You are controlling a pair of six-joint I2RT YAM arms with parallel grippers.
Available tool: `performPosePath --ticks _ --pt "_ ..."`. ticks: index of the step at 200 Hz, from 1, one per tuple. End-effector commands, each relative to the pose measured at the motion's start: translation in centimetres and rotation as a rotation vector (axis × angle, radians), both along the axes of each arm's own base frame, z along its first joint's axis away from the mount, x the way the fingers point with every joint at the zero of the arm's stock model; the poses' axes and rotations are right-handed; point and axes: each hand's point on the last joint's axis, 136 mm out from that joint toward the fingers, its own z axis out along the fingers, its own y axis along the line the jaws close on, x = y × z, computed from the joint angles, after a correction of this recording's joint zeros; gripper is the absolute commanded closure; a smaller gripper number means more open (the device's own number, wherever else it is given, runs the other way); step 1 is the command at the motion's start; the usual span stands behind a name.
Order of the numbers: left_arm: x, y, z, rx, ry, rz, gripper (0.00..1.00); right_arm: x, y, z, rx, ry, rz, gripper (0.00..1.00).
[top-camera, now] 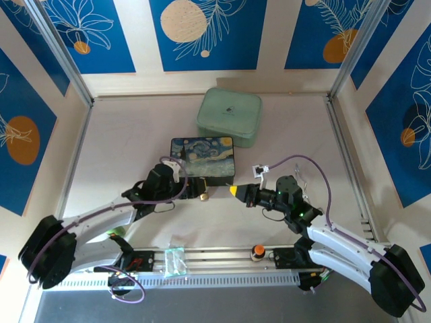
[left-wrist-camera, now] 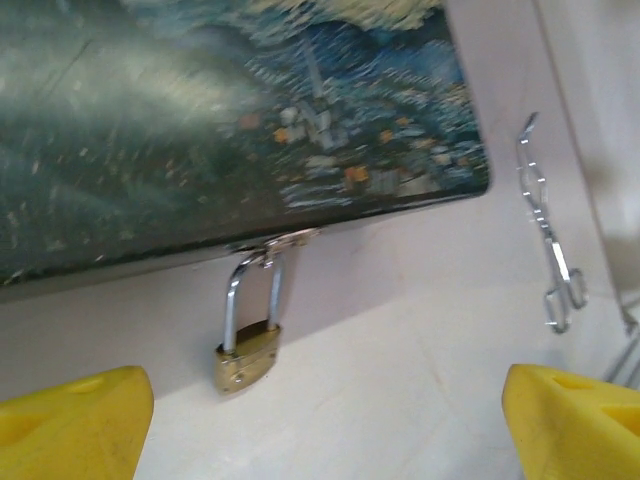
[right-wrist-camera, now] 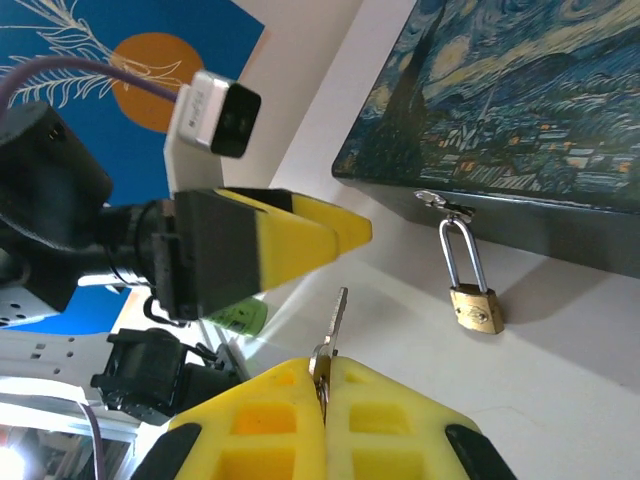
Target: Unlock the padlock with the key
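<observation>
Over on the left side of the surface (top-camera: 121, 128), the left pincer (left-wrist-camera: 320, 440) hangs wide open. Its two yellow fingertips (left-wrist-camera: 70, 412) sit far apart with nothing between them, aimed at the near face of the dark-blue painted box (left-wrist-camera: 230, 130). That box sits around the middle of the surface, with a pale green case (top-camera: 229, 118) behind it toward the far edge. Now the prize: the padlock (left-wrist-camera: 247, 355) hangs from the hasp on the box's near face, its silver shackle threaded through and closed, its brass body down at the surface and turned toward the near edge. Nobody is touching it. On the right, the right pincer (right-wrist-camera: 322, 368) is clamped tight on the key (right-wrist-camera: 335, 318), with the blade poking out past the yellow tips and pointing toward the box. Key and padlock are apart, with open surface between them. So I call this the approach step: the key is in hand but not inserted, and the lock is shut. The next move looks like a two-handed job. The open left pincer needs to close on the brass body and steady it. The right then has to line the blade up with the keyway, which I can't make out from here, then push in and twist. It's tiny hardware, so there's little room for error in that alignment.
</observation>
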Motion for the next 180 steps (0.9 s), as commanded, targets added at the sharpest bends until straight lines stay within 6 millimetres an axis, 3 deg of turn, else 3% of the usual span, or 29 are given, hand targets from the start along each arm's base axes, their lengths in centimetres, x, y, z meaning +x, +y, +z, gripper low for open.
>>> performPosePath --ticks 1,86,120,155,180 --pt "1.0 0.2 -0.8 0.050 -0.093 0.034 0.12 0.3 -0.6 -1.0 -0.035 0.011 -0.048 1.00" --pt "1.6 -2.5 -5.3 0.141 -0.116 -0.019 0.28 0.1 -1.1 -2.6 -0.060 0.042 -0.081 1.00" --pt "1.5 -2.2 -7.2 0.184 -0.096 0.015 0.34 0.0 -1.2 -3.0 -0.065 0.051 -0.082 1.00" --pt "1.3 -2.7 -7.9 0.187 -0.105 0.025 0.43 0.0 -1.3 -3.3 -0.070 0.057 -0.088 1.00" --pt "0.9 -3.7 -8.2 0.202 -0.103 -0.001 0.45 0.0 -1.5 -3.9 -0.076 0.078 -0.106 1.00"
